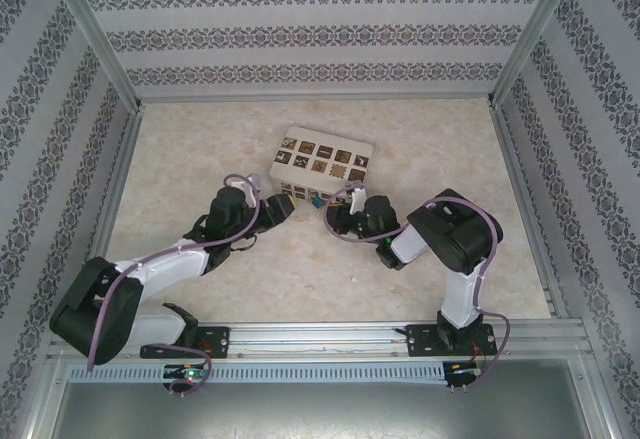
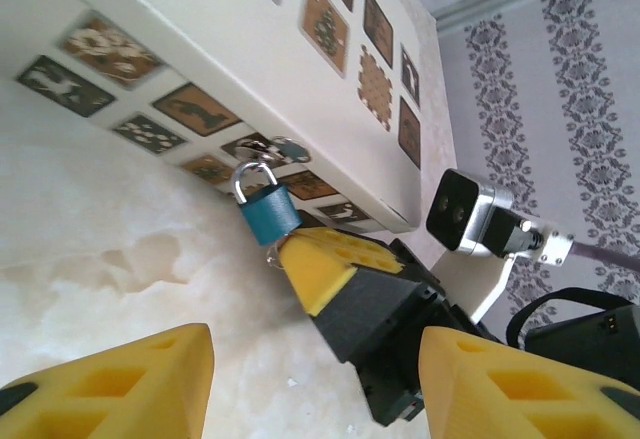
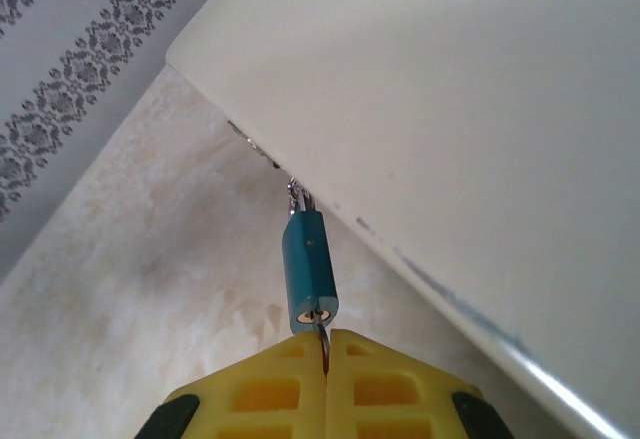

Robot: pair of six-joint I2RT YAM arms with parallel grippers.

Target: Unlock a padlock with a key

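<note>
The small blue padlock [image 3: 309, 274] hangs by its silvery shackle from the front of the cream box [image 3: 470, 119]. My right gripper [image 3: 326, 354] is shut on the thin dark key [image 3: 322, 343], whose tip sits in the keyhole at the padlock's bottom end. From the left wrist the padlock [image 2: 268, 209] shows with the right gripper's yellow finger [image 2: 325, 259] just below it. My left gripper [image 2: 315, 389] is open and a short way back from the padlock, its fingers [image 2: 120, 389] wide apart with nothing between them. Seen from above, both grippers are at the box's [image 1: 322, 159] near side.
The box with dark patterned squares stands mid-table on the marble-look top [image 1: 200, 149]. Patterned walls [image 1: 320, 34] close off the back and both sides. Open table lies to the left, right and behind the box.
</note>
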